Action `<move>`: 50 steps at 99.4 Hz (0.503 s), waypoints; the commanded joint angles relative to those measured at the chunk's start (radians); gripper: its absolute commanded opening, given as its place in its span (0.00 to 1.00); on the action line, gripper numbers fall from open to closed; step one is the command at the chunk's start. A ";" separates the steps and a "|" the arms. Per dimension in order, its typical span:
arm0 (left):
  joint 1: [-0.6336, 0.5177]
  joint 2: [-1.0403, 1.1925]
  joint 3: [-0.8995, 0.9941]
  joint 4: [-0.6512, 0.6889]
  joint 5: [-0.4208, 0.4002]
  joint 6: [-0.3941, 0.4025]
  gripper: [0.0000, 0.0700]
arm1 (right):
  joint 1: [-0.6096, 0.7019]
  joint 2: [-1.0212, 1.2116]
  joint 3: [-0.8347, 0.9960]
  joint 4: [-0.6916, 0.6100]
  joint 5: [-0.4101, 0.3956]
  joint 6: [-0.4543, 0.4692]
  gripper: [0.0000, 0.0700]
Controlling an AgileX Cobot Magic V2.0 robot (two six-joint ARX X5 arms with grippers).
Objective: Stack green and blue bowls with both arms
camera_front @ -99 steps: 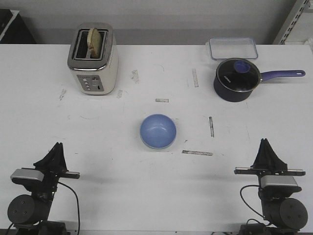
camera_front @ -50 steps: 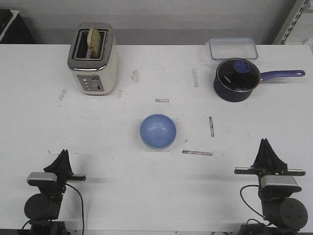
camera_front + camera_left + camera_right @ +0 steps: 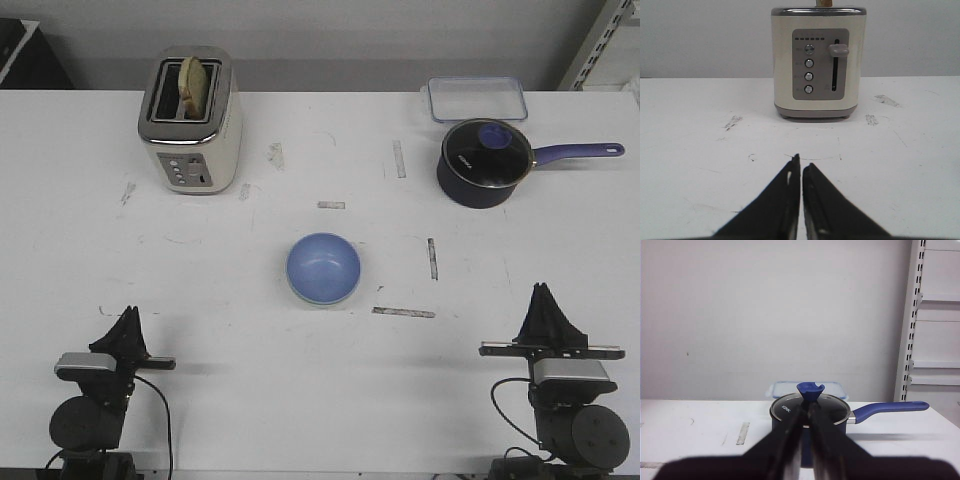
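While two grippers rest closed, one blue bowl (image 3: 323,268), one toaster (image 3: 190,121), one saucepan (image 3: 486,162)

Blue bowl (image 3: 323,267) nested upright mid-table

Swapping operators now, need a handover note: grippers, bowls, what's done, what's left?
Left gripper: shut, empty, parked at the near-left table edge, facing the toaster.
Right gripper: shut, empty, parked near-right, facing the saucepan.
Blue bowl: upright at table centre, with what looks like a pale green rim under its near edge, so the green bowl is probably beneath it.
Done: stack appears made.
Left: confirm the nesting; nothing else evident.
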State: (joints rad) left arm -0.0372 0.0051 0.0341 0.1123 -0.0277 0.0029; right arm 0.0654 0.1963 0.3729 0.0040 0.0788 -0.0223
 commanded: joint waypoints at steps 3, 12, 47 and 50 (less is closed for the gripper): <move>0.000 -0.002 -0.021 0.014 -0.002 0.009 0.00 | 0.000 -0.001 0.006 0.011 0.000 -0.005 0.02; 0.000 -0.002 -0.021 0.014 -0.002 0.009 0.00 | 0.000 -0.001 0.006 0.011 0.000 -0.005 0.02; 0.000 -0.002 -0.021 0.015 -0.002 0.009 0.00 | -0.002 -0.001 -0.005 -0.025 -0.016 -0.004 0.02; 0.000 -0.002 -0.021 0.015 -0.002 0.009 0.00 | -0.002 -0.001 -0.019 -0.025 -0.033 0.002 0.02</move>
State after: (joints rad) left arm -0.0372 0.0051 0.0341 0.1127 -0.0277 0.0029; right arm 0.0643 0.1963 0.3710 -0.0216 0.0685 -0.0223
